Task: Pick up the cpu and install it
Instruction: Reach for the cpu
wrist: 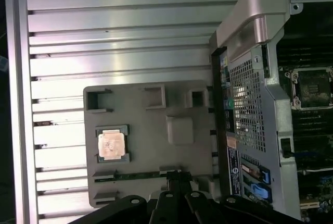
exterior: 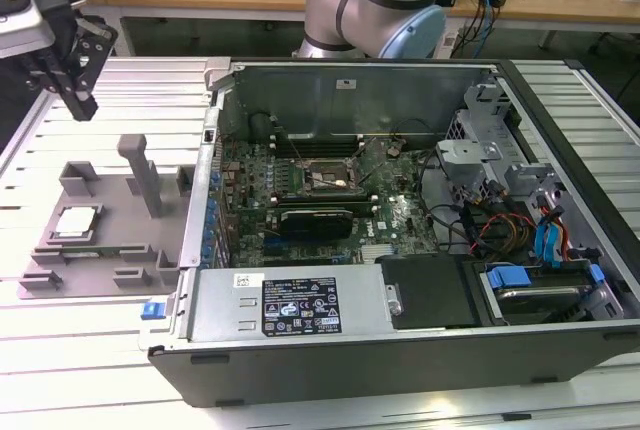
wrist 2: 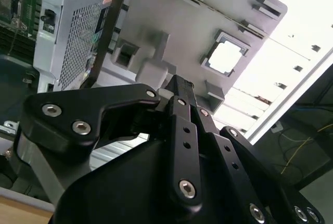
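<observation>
The pincer hangs high at the exterior view's far left, tips down, fingers closed together, gripping nothing.

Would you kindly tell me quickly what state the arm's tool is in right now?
Tool: closed, holding nothing. The small square silvery chip lies in the grey plastic fixture tray, apart from the tool.

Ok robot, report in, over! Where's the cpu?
Gripper shut, empty, hovering clear of the tray. Cpu sits in the grey tray pocket, untouched. Nothing covering it.
</observation>
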`<control>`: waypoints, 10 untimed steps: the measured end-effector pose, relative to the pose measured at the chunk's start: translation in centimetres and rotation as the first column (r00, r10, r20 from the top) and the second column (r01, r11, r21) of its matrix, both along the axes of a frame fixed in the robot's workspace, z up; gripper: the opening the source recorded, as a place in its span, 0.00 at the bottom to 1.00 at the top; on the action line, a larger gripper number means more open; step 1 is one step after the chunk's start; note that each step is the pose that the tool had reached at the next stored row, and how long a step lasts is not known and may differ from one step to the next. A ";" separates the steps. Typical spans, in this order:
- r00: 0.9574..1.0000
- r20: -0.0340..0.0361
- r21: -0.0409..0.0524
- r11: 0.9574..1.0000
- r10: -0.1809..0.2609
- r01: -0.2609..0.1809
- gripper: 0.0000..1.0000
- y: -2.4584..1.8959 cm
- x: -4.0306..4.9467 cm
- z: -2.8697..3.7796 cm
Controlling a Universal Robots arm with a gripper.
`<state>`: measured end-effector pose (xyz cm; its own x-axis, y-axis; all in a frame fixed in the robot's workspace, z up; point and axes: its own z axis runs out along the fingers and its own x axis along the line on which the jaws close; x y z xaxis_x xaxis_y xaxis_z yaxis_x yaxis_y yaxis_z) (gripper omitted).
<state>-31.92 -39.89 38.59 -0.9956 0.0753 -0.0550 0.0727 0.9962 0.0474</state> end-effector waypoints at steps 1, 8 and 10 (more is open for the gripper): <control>1.000 0.000 0.000 1.000 0.000 0.000 0.11 0.00 -0.47 -0.24; 1.000 0.000 0.000 1.000 0.000 0.000 0.11 0.00 -2.26 -1.65; 1.000 0.000 0.000 1.000 0.000 0.000 0.11 0.00 -2.92 -2.28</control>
<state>-34.83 -39.89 36.31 -0.9957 0.0753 -0.0549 0.0727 0.9962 0.0474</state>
